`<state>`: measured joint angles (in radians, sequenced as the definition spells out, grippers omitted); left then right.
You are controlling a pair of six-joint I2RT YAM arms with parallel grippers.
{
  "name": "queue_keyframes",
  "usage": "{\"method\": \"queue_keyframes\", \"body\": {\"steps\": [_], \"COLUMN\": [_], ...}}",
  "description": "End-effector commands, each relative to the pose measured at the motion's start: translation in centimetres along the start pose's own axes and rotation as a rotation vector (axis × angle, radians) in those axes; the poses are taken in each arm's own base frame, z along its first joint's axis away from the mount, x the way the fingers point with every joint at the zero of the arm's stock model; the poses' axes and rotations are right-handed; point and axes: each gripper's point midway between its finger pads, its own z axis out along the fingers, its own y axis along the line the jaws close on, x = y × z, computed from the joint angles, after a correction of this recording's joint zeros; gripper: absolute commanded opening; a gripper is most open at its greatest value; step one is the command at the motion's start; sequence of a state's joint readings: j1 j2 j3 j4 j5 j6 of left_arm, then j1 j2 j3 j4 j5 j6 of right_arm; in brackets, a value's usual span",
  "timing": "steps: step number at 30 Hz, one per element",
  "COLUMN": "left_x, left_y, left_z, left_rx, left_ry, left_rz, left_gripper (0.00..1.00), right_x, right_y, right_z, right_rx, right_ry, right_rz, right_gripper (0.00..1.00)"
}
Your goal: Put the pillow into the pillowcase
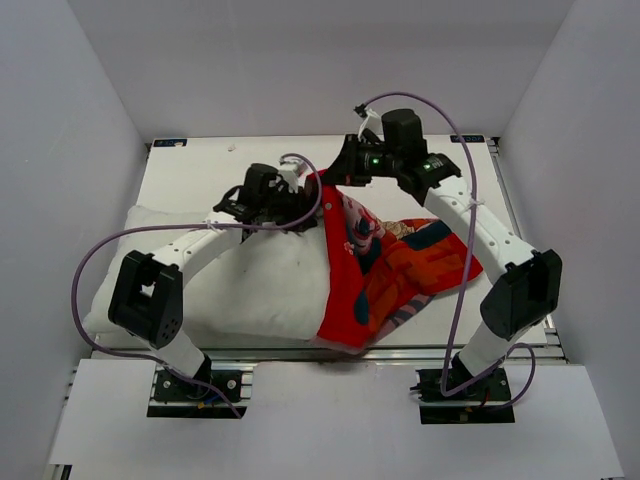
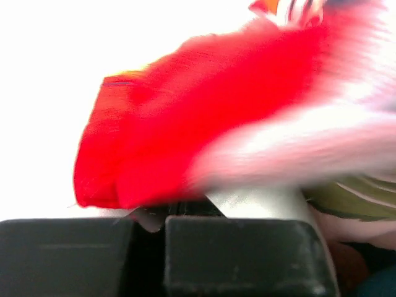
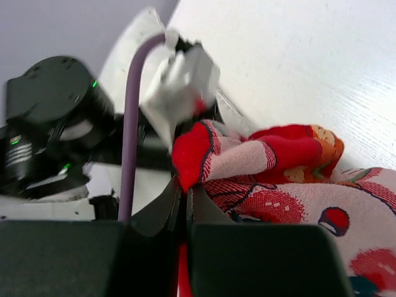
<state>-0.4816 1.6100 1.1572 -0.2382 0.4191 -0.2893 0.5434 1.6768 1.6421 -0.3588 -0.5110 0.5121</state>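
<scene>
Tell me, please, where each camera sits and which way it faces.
Top external: above and behind the bases, facing down on table, pillow, pillowcase; both arms show.
Left wrist: on the left arm, facing blurred red pillowcase fabric; left gripper fingers show below.
Right wrist: on the right arm, facing the pillowcase hem and the left arm; right gripper shows.
Shared: all three see the pillowcase.

One pillow, one pillowcase, two pincers

The pillow is plain white; the pillowcase bright red, printed with cartoon figures.
</scene>
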Motion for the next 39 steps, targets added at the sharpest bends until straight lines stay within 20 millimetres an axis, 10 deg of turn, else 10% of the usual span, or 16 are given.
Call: {"method": "queue_keyframes", "body": {"steps": [1, 7, 11, 20, 31, 39], "left_x": [-7.9, -15.2, -16.0, -13.2, -5.0, 1.3], "left_y": [0.7, 0.1, -0.4, 0.1, 1.1, 1.6], "left_z": [-2.7, -4.3, -4.2, -6.7, -16.4, -19.3], "left_rx": [0.027, 0.068, 0.104, 0.025, -0.274, -0.347], "left_ry": [-0.241, -0.441, -0.477, -0.401, -0.336, -0.344], "left_rz": [-0.030, -0.054, -0.092, -0.089, -0.151, -0.299], "left_gripper": [0.00, 0.00, 0.00, 0.58, 0.52, 0.50], "right_x": [-4.7, -4.3, -1.2, -1.6, -2.7, 3.2], "right_y": [5.6, 2.8, -0.8, -2.1, 0.9, 5.1], "right_z": [-3.6, -1.6, 1.4, 6.1, 7.4, 11.9], "right_rx": [-0.120, -0.057, -0.004, 0.035, 0.000, 0.012], "right_ry": [-0.162, -0.145, -0.052, -0.050, -0.079, 0.015], "right_rz": [-0.052, 0.081, 0.194, 0.090, -0.034, -0.144], "right_gripper": [0.00, 0.00, 0.00, 0.00, 0.00, 0.01]}}
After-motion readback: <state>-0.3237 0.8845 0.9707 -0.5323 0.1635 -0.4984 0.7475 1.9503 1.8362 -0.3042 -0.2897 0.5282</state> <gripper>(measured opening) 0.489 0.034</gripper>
